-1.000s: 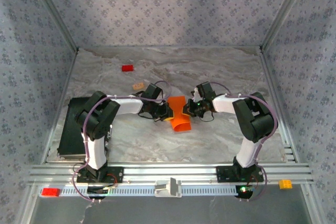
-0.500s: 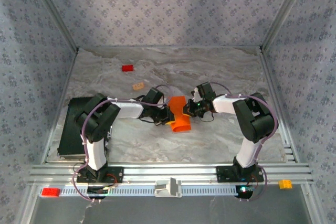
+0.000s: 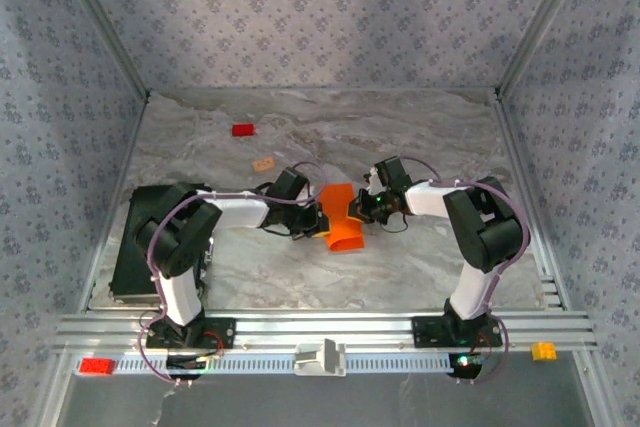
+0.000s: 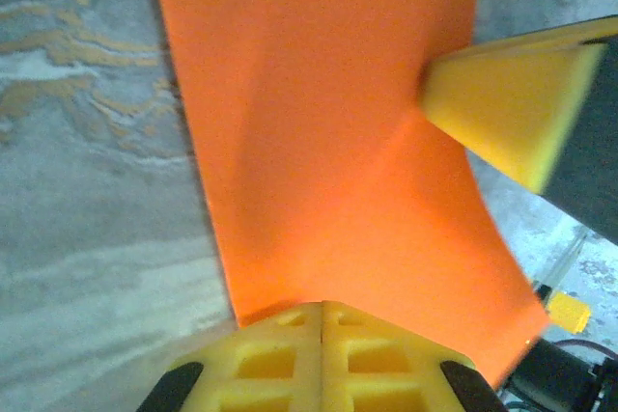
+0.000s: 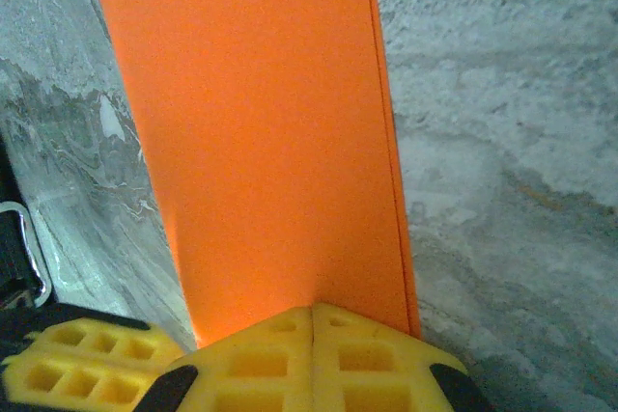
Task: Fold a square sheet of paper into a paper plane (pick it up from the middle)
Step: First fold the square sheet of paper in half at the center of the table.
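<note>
The left claw [image 4: 322, 309] and right claw [image 5: 314, 313] pinch tight on the square sheet of paper [image 3: 342, 223] (bent over, mid-frame); most folds look undone.

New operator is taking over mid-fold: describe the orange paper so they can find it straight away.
On the marbled table, look to the middle, where the left gripper and right gripper meet. Both are shut on the square sheet of paper, folded double between them. It is bright orange and far bigger than the red block and tan block at back left.
</note>
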You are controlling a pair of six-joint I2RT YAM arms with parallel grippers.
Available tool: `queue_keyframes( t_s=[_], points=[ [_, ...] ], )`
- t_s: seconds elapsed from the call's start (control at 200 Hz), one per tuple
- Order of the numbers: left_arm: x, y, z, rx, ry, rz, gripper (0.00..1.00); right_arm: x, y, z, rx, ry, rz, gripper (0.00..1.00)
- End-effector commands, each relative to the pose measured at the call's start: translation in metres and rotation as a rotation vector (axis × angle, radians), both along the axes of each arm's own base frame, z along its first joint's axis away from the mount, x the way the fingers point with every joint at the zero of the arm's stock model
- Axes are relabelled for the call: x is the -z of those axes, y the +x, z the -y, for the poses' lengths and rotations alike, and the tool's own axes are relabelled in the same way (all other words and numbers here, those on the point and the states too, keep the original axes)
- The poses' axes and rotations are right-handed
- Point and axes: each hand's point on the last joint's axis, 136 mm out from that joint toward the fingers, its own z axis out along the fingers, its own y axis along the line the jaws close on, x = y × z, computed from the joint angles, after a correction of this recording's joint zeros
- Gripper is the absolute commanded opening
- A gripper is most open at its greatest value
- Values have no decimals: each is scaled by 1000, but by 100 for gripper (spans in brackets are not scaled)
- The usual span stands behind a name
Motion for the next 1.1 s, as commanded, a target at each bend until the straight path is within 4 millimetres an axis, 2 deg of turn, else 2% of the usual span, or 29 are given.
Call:
queue_keyframes(
  t_s=[0.0,0.095,0.3,0.555,0.68,0.785,0.979,1.094],
  points=[
    [-31,4,8,-12,-63,27,3,64,-47,50,68,-262,-213,0],
    [-35,2,14,-6,-109,20,4,64,-48,49,68,-262,-214,0],
    [-12,-8,17,1,-113,-40,4,64,-49,50,68,-263,-215,0],
    [30,-27,-2,14,-21,-94,3,64,-50,52,71,-269,-216,0],
    [43,-36,-15,31,38,-97,3,65,-51,52,71,-271,-215,0],
    [34,-32,-13,35,35,-69,3,65,-52,52,74,-270,-218,0],
    [-8,-14,8,30,-37,-10,3,65,-52,52,71,-271,-216,0],
    [-17,-11,13,26,-58,2,4,65,-52,52,73,-271,-217,0]
  ],
)
